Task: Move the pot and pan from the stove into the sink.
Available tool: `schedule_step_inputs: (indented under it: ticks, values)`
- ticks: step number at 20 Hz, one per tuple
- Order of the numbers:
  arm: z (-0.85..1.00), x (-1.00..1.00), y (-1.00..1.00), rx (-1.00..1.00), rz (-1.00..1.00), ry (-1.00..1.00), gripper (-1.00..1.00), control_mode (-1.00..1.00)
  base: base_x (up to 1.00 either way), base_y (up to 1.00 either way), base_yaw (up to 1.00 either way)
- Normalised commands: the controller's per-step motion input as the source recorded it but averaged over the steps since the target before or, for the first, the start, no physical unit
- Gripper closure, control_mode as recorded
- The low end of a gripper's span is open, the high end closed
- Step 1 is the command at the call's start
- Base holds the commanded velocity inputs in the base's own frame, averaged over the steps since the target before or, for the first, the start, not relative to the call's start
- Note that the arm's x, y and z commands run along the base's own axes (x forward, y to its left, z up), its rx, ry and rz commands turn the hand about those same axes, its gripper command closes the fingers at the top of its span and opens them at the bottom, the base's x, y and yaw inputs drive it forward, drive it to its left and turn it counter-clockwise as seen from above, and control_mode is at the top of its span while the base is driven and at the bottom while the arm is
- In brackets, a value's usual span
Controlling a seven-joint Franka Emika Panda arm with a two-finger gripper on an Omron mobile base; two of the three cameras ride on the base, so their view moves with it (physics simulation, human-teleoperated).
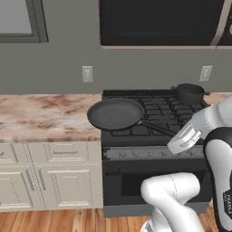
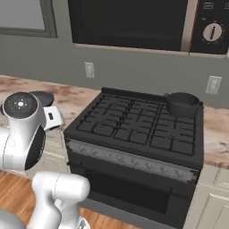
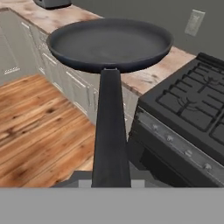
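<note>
Holding the pan (image 1: 116, 113) by its long black handle, the gripper (image 1: 177, 136) sits at the right of the left base view, its fingers clamped on the handle's far end. The pan hangs level in the middle of that frame, its bowl over the seam between the marbled counter (image 1: 45, 115) and the left edge of the stove (image 1: 149, 120), clear of the grates. In the hand view the pan fills the upper middle, its handle running straight down to the bottom centre, with wood floor (image 3: 39, 127) at the lower left and the stove's front edge and knob row at the right. In the right base view a sliver of the pan shows at the left edge, behind the arm.

The pot (image 1: 190, 93) stands upright on the back right grate, in the upper right of the left base view and right of centre in the right base view.

Above the stove hangs a black microwave (image 2: 134, 22), with a round dial at the upper right of the right base view; the marks around the dial are too small to read. Two blank wall outlets (image 1: 87, 73) flank the stove on the grey wall. Small dark lettering on the arm at the lower right of the left base view is illegible.
</note>
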Motion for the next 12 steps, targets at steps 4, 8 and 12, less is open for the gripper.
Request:
schedule_step_inputs:
  ticks: [4, 8, 12]
  values:
    - [0.0, 0.0, 0.0, 0.0, 0.0, 0.0, 1.0, 1.0, -0.16, -0.19, 0.42]
    - [0.0, 0.0, 0.0, 0.0, 0.0, 0.0, 1.0, 1.0, -0.23, -0.14, 0.45]
    - [0.0, 0.0, 0.0, 0.0, 0.0, 0.0, 1.0, 1.0, -0.24, -0.14, 0.46]
